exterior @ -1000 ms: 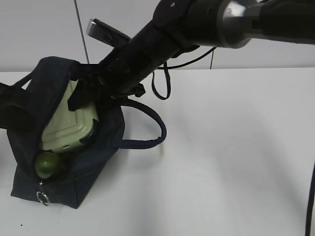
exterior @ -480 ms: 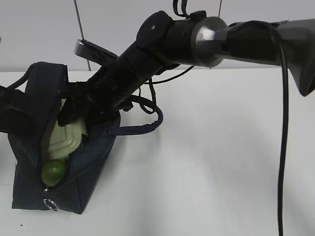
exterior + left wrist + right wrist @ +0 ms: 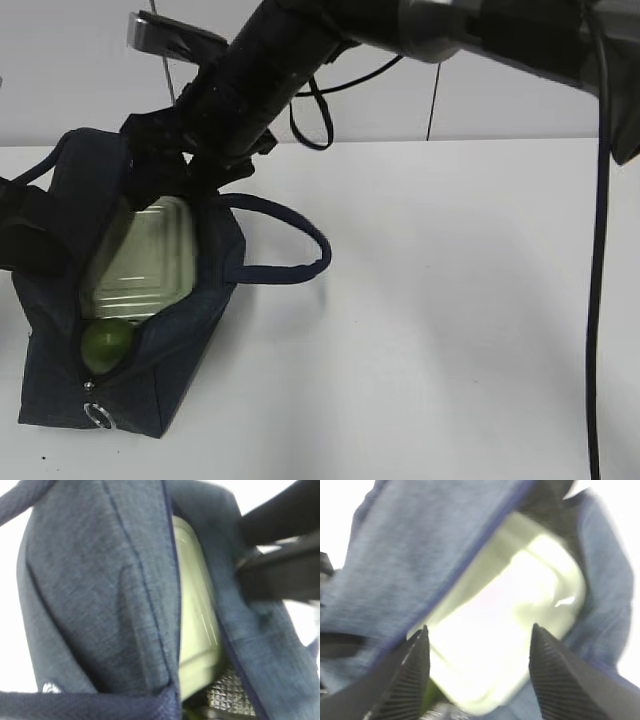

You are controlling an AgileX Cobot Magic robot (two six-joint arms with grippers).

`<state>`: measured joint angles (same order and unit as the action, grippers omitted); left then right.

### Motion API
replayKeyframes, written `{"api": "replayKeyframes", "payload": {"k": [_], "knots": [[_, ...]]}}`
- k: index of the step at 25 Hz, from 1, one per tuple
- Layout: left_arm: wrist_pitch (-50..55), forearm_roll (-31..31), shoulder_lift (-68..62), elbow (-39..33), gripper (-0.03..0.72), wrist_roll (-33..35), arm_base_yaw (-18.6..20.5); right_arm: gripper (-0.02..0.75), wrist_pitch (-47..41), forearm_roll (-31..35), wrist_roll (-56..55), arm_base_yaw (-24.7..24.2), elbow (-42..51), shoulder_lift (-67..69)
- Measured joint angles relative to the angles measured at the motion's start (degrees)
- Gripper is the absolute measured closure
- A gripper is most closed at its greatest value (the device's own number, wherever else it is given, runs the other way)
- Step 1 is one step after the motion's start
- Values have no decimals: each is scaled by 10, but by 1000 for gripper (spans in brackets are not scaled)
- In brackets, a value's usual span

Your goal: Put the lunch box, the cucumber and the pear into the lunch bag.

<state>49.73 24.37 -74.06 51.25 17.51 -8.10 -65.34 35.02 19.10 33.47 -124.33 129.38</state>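
My right gripper [image 3: 477, 672] hangs wide open, empty, over the lunch box [image 3: 140, 262]; it could snag the lunch bag [image 3: 190, 330] rim at upper left. Left jaws: can't tell.

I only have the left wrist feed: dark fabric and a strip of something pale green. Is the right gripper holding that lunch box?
Observer: No. In the right wrist view the right gripper is open, its fingers apart above the pale sage-green lid of the lunch box, gripping nothing.
Operator: Is the box actually inside?
Observer: Yes. The exterior view shows it lying within the open top of the boxy dark navy fabric lunch bag.
Operator: Anything else in there?
Observer: A round green end, probably the cucumber, shows just below the box, near the metal ring zipper pull.
Operator: And the pear?
Observer: I cannot see it in any view, neither on the white table nor in the bag.
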Motion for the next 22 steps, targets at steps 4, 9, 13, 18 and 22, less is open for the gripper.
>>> {"api": "replayKeyframes", "payload": {"k": [4, 9, 13, 18, 22], "knots": [[0, -3, 0, 0, 708, 1, 0, 248, -20, -63, -25, -1, -41, -5], [0, -6, 0, 0, 708, 1, 0, 247, -52, -138, -93, -1, -60, -13], [0, -8, 0, 0, 708, 1, 0, 247, -58, -151, -113, -1, -60, -14], [-2, -10, 0, 0, 708, 1, 0, 247, -59, -147, -119, -1, -60, -14], [-4, -12, 0, 0, 708, 1, 0, 247, -59, -131, -121, 2, -42, -5]]}}
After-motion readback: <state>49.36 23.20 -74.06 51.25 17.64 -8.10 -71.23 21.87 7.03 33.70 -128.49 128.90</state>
